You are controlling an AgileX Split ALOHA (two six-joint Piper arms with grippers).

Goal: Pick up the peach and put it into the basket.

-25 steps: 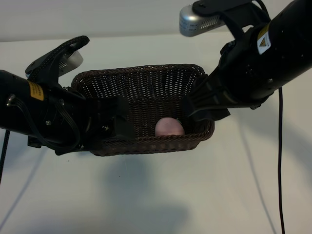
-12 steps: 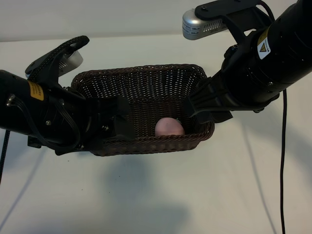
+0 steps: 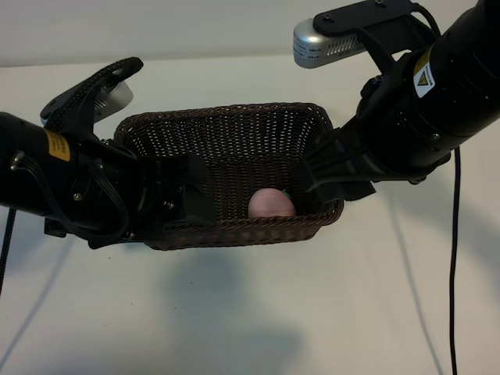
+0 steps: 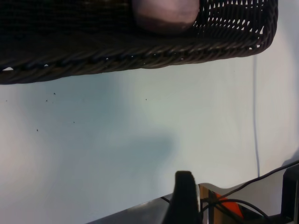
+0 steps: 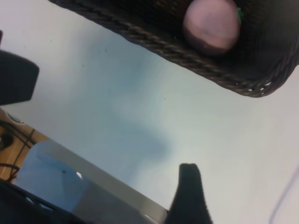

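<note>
Stood on the pale tabletop (image 3: 250,312): the basket (image 3: 226,129), as a second before. Hung over the basket's right end: the right gripper (image 3: 332,178), jaws wide and empty, wrist lowered slightly since then. Rested at the basket's left end: the left gripper (image 3: 183,199), jaws wide, unmoved. Lay inside the basket, near its front wall, right of centre: the peach (image 3: 271,204). Judged done, the placing; only withdrawal left.

the basket (image 3: 226,137) is rough, dark woven wicker. the peach (image 3: 271,204) looks smooth and matt. the table (image 3: 250,312) is plain, matt white.
</note>
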